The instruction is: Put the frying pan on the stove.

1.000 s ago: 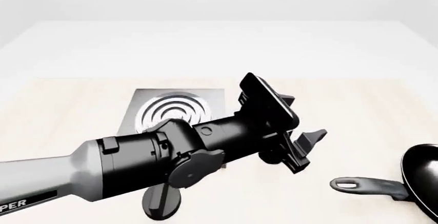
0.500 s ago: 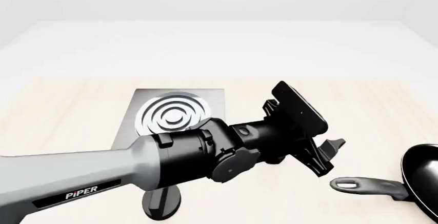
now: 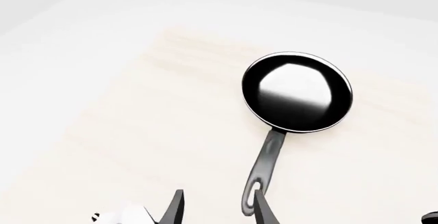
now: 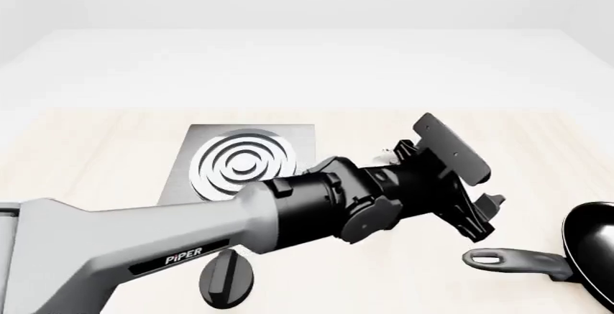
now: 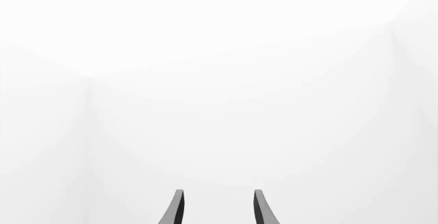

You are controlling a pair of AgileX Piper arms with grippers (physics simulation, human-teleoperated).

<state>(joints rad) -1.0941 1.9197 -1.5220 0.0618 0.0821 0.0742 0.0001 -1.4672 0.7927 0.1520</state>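
Since the earlier frames, the left end effector (image 4: 479,213) has been carried rightward toward the frying pan (image 3: 298,93), fingers spread and empty. The approach is judged under way; next, the handle must be straddled. The pan lies well right of the stove (image 4: 244,159).

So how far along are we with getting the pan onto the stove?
Early stage. Nothing is placed: the frying pan lies on the table at the front right, well apart from the stove. In hand: the left gripper is open, empty and close to the slotted end of the pan handle. Left: grasp the handle, lift, carry across and set down on the rings. The right gripper is open and idle.
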